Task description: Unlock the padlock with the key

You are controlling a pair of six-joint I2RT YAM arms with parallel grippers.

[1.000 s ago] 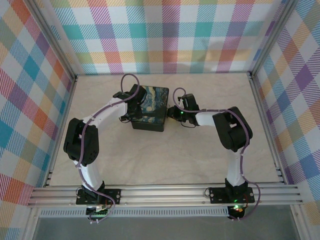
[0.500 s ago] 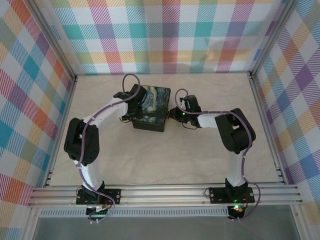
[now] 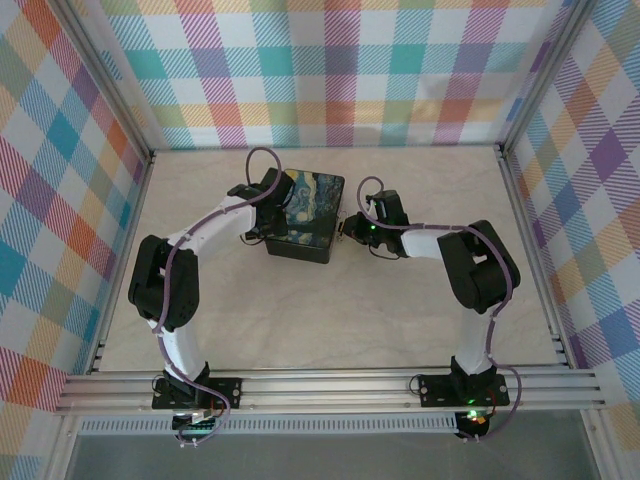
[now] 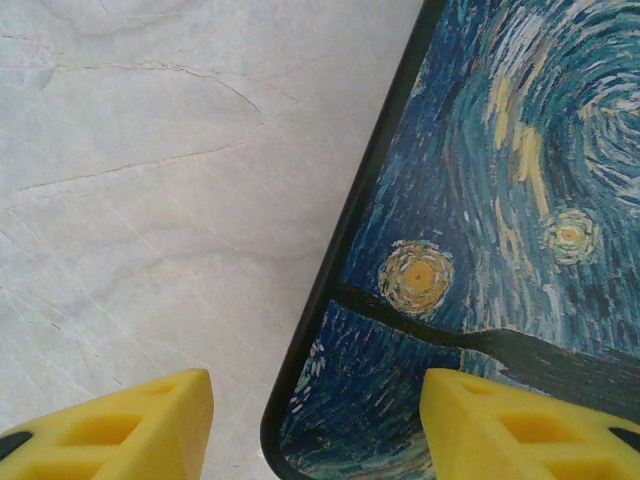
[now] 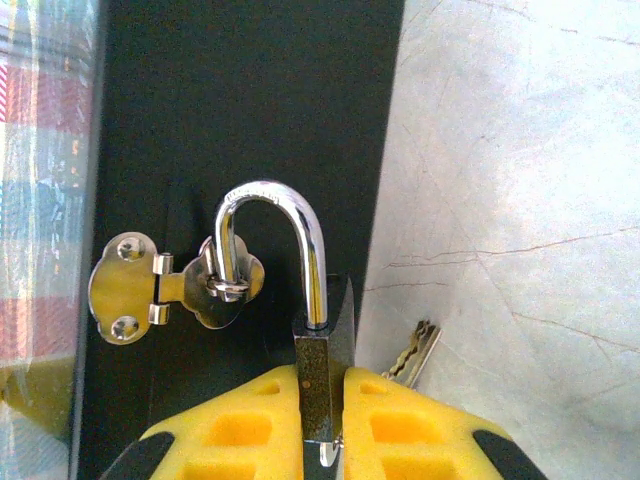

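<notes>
Yellow fingers (image 5: 400, 425) on the right gripper (image 5: 322, 430) are squeezed almost shut on the padlock (image 5: 318, 365) — only its thin dark body sits between them, and the shiny curved shackle is hooked through the ring of a silvery hasp (image 5: 165, 285) on the side of the black box (image 5: 270, 100). A small toothed grey key (image 5: 415, 352) pokes out just beside that grip, over the pale marble-look table (image 5: 520, 200). The left gripper (image 4: 315, 440) has its fingers spread wide, holding nothing — one over the table, one over the corner of the box's swirly painted night-sky lid.
</notes>
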